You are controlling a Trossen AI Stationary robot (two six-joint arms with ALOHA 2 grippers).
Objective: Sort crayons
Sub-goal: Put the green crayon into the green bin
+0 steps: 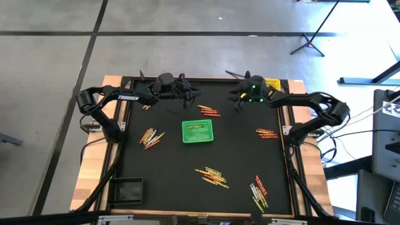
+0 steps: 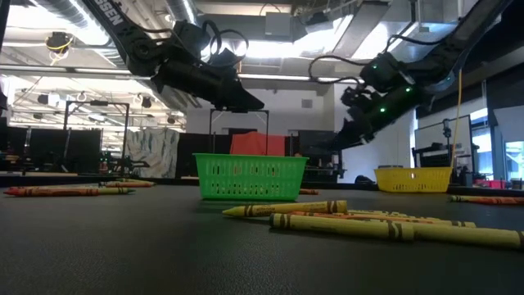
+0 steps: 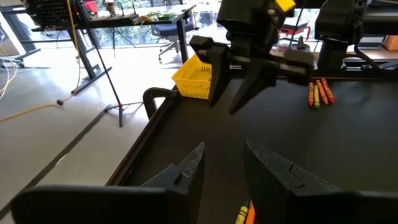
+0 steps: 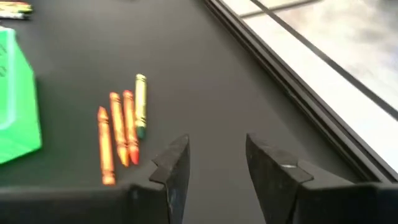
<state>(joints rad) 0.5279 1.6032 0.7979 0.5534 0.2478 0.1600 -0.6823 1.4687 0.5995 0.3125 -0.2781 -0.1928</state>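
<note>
Crayons lie on the black table in several small groups: one beyond the green basket, one to its left, one to its right, and two near the front. My left gripper hangs open above the far middle of the table, with nothing between its fingers. My right gripper also hangs open and holds nothing, slanting down toward the table. A few orange, red and yellow-green crayons lie just ahead of it, beside the green basket.
A yellow basket stands at the far right corner and a black basket at the near left. The table's raised rim runs close beside my right gripper. The two grippers face each other over the far edge.
</note>
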